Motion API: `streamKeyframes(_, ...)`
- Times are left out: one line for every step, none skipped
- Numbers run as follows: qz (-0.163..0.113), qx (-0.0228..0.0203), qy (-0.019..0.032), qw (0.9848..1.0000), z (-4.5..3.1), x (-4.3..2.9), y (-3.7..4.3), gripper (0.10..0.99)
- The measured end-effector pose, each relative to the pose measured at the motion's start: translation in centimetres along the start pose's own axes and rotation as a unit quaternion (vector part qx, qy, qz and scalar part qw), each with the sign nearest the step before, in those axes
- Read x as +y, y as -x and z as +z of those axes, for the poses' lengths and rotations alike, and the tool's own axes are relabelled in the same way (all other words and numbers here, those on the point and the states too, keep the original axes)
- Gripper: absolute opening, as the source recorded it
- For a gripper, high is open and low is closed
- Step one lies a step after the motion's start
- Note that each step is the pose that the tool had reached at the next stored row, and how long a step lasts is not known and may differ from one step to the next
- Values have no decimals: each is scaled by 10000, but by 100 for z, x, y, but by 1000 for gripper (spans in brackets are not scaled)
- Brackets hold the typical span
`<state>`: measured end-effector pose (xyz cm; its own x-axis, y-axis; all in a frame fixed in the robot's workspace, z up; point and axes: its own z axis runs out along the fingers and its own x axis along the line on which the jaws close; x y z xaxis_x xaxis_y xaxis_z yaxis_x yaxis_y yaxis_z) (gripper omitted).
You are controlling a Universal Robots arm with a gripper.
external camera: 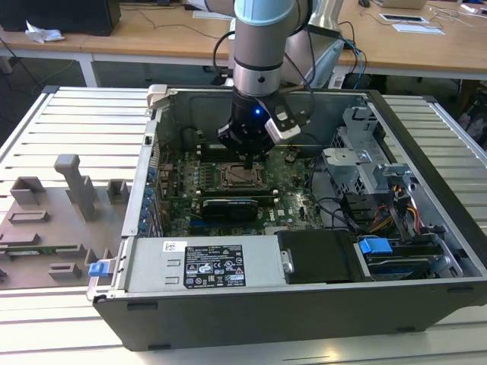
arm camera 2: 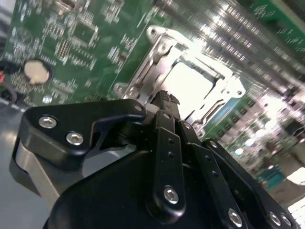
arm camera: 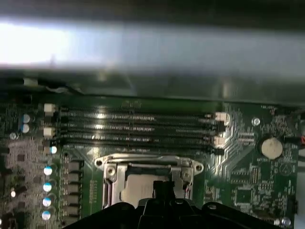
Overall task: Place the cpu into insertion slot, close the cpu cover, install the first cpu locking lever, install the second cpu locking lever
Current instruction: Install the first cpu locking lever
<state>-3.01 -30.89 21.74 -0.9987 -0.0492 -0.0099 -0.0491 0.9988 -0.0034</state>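
Starting at the exterior view's left, we see a grey fixture plate with upright holders lying on the slatted table, just beside the open computer case. A blue latch sits at the case's near corner on that side, and the power supply with its printed label runs along the near wall.

Moving toward the middle, the green motherboard lies flat on the case floor. The insertion slot sits near its centre, and the robot arm reaches down from above so that the gripper hangs right over the slot's far edge. A long black card lies just nearer the camera than the slot.

In the second wrist view the cpu rests inside the slot, its pale metal top bright under the light, and the cpu cover frames it, lying down around the chip. The gripper's black fingers are drawn together to a narrow tip with nothing between them, poised at the edge of the cover. In the first wrist view the memory slots run beyond the socket, and a coin battery sits off to one side.

Toward the exterior view's right we find the drive cage, bundled cables and a blue tab
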Motion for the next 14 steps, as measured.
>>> streamKeyframes(0,0,0,10000,0,-25,-3,106)
streamKeyframes(0,0,0,10000,0,-40,-4,106)
streamKeyframes(0,0,-1,10000,-5,-46,-4,106)
streamKeyframes(1,0,-1,10000,-27,-47,-5,106)
streamKeyframes(1,-1,0,10000,-52,-47,-4,106)
streamKeyframes(1,-1,0,10000,-81,-47,-4,106)
streamKeyframes(1,-1,-3,10000,-132,-47,-3,106)
streamKeyframes(0,0,-6,10000,-174,-48,-2,106)
streamKeyframes(0,0,-9,10000,-233,-48,-2,106)
streamKeyframes(0,0,-10,10000,-271,-48,-1,106)
streamKeyframes(0,0,-9,10000,-313,-48,-1,106)
streamKeyframes(0,0,-9,10000,-345,-48,-1,106)
streamKeyframes(1,0,-10,10000,-405,-49,0,106)
streamKeyframes(1,0,-9,10000,-455,-49,0,106)
